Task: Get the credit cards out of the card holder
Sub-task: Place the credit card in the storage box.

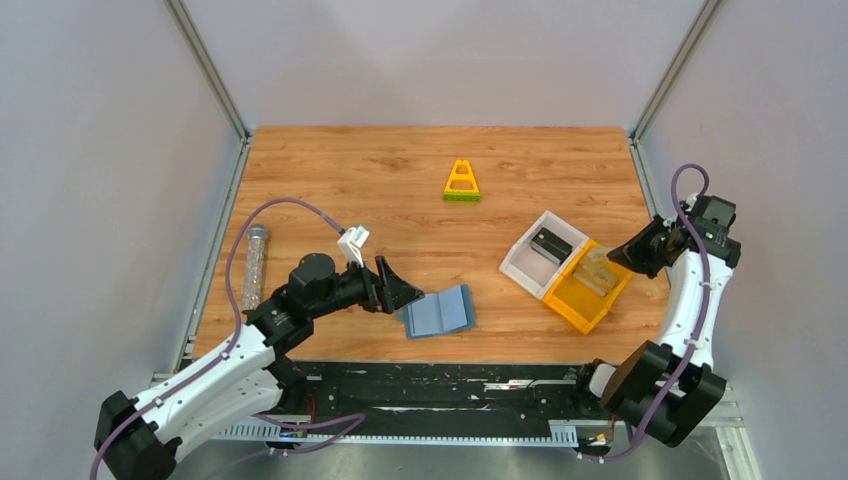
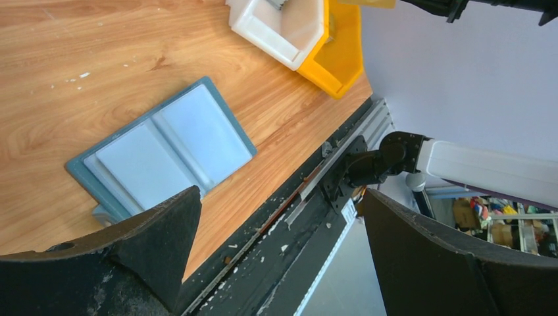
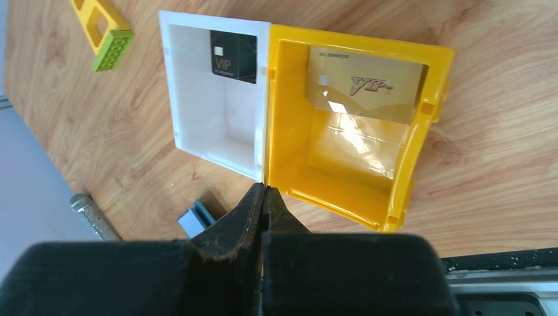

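While the wallet (image 1: pixel 438 312) lies opened flat near the middle of the table's (image 1: pixel 400 190) near edge, pocket side up, the left gripper (image 1: pixel 403 290) sits just beside its left end with its fingers spread wide and nothing between them. From the left wrist view the wallet (image 2: pixel 164 148) shows two pale blue panels side by side, and the left gripper (image 2: pixel 281 197) frames the table's near edge; whether a finger touches the wallet I cannot tell.

Toward the right edge of the table a white bin (image 1: pixel 522 262) and a yellow bin (image 1: pixel 575 305) stand touching, set at a slant. A black card (image 1: pixel 550 243) lies in the white bin and a gold card (image 1: pixel 598 268) in the yellow one. The right wrist view shows the black card (image 3: pixel 233 57) and the gold card (image 3: pixel 365 82) each at the far end of its bin.

The right gripper (image 1: pixel 615 258) hangs over the yellow bin's right side, fingers pressed together and holding another gold card.

A yellow toy brick (image 1: pixel 461 183) sits mid-table toward the far edge, and a tube (image 1: pixel 255 265) lies along the left edge.
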